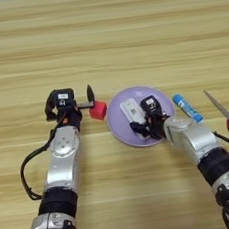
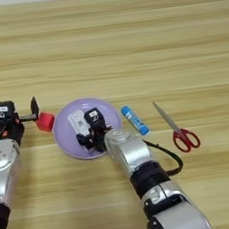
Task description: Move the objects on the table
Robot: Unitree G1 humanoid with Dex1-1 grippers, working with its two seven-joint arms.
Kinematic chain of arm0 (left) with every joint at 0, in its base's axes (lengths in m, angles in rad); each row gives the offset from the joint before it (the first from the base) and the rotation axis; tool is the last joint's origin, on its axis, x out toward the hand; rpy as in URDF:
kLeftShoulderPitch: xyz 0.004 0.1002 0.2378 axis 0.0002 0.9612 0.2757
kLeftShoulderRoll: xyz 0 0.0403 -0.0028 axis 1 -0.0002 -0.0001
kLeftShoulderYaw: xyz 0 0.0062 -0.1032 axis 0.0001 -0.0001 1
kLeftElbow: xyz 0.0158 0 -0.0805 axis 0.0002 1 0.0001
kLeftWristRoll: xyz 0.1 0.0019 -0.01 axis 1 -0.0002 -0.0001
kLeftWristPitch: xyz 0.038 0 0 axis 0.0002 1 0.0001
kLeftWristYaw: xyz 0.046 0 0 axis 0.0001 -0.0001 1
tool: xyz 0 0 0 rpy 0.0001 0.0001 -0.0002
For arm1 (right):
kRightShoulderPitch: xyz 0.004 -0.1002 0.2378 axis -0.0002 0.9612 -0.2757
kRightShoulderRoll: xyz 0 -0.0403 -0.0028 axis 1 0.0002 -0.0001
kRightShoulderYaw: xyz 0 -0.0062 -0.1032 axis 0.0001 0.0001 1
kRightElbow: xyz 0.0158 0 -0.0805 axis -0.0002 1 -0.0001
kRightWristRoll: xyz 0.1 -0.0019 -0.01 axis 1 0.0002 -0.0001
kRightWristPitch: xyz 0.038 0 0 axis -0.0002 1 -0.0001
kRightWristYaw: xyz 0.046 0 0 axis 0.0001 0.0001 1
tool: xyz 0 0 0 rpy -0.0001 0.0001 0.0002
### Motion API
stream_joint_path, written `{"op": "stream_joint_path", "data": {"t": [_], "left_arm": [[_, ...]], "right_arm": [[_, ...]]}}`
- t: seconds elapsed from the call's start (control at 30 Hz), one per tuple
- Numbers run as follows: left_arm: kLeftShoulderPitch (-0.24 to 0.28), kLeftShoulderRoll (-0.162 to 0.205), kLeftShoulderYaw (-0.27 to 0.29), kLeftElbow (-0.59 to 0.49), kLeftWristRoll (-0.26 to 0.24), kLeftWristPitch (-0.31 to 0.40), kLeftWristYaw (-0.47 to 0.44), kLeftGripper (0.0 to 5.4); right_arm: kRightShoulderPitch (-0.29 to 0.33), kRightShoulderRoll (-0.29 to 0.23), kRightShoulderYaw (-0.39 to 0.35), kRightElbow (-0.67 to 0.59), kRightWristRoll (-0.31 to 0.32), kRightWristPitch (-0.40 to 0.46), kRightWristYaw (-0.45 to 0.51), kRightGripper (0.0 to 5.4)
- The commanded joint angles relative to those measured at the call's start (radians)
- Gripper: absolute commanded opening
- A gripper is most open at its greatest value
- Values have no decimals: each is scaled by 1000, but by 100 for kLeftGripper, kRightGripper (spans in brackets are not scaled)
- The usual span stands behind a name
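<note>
left end effector (image 1: 85, 100) parked beside the red cube (image 1: 98, 110), just left of it; one black finger (image 1: 90, 93) standing up at the cube's far-left corner, the other not clearly visible, cube not between them as far as can be seen. reads as spread apart and empty, staged for a pinch or a nudge on the cube; a guess only.

right end effector (image 1: 141, 128) over the purple plate (image 1: 118, 117), at the near end of the white remote-like flat bar (image 1: 131, 110). bar lying flat inside the plate, long axis running near to far. cannot tell whether fingers are clamped on the bar or just resting at its end; wrist blocks the view.

blue tube with small white far end flat on the counter (image 1: 108, 41), just right of the plate, apart from it. red-handled scissors (image 1: 227, 116) further right, shut, untouched.

cube sits on the counter, just off the plate's left rim. plate likely the place the bar is taken from, bar still in; cube and tube outside it.
</note>
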Motion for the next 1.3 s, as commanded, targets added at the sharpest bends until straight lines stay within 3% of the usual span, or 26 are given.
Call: {"op": "stream_joint_path", "data": {"t": [0.03,0.4,0.6,0.93,1.3], "left_arm": [[-6,0,-4,-4,8,3,4,540],[-5,0,-4,-4,9,2,4,540],[-6,0,-4,-2,9,1,5,540],[-8,-2,-5,0,10,2,7,540],[-13,1,-3,8,8,-1,5,540]], "right_arm": [[33,-13,-7,-99,11,56,-2,292],[22,-54,-91,-286,68,137,-2,291],[-2,-94,-139,-312,84,119,-9,291],[-86,-213,-298,-137,128,47,-14,291],[-84,-276,-327,5,116,-53,-14,291]]}}
